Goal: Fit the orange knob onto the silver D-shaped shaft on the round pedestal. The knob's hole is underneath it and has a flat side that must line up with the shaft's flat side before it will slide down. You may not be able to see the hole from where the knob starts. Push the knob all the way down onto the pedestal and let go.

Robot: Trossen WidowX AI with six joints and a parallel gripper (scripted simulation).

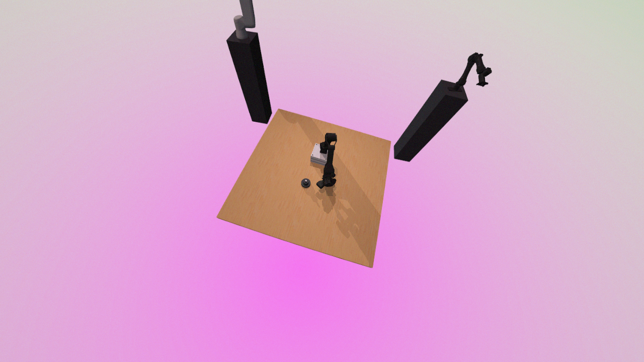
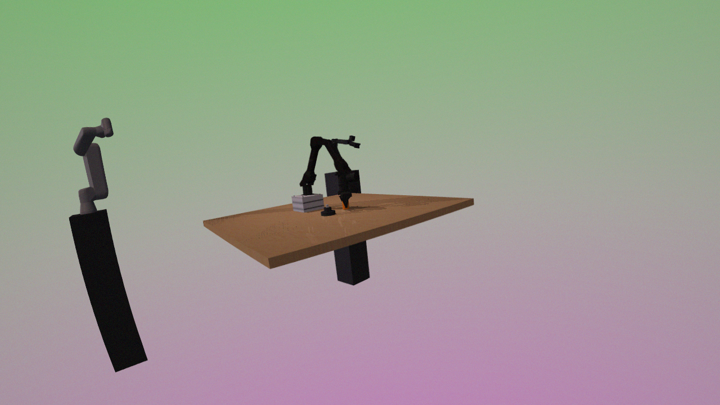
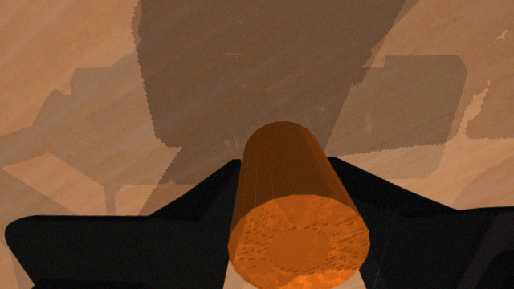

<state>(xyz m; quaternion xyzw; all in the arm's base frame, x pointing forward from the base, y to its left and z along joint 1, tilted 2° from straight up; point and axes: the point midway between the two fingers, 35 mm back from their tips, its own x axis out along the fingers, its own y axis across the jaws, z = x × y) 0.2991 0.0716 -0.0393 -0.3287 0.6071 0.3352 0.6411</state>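
One orange knob (image 3: pixel 299 245) gripped between the fingers of the black pincer (image 1: pixel 327 181) (image 2: pixel 345 203) (image 3: pixel 283 166), low at the wooden surface (image 1: pixel 270 193) (image 2: pixel 271 236), right of the round pedestal (image 1: pixel 302 185) (image 2: pixel 328 212), apart from it.

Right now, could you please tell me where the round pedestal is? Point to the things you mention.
In the top view, the round pedestal (image 1: pixel 305 184) (image 2: pixel 327 212) stands on the table (image 1: pixel 265 198) (image 2: pixel 282 241), just left of the gripper (image 1: pixel 327 185) (image 2: pixel 345 205).

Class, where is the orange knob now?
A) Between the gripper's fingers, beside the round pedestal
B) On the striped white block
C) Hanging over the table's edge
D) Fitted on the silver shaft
A: the orange knob sits between the gripper's fingers, away from the round pedestal.
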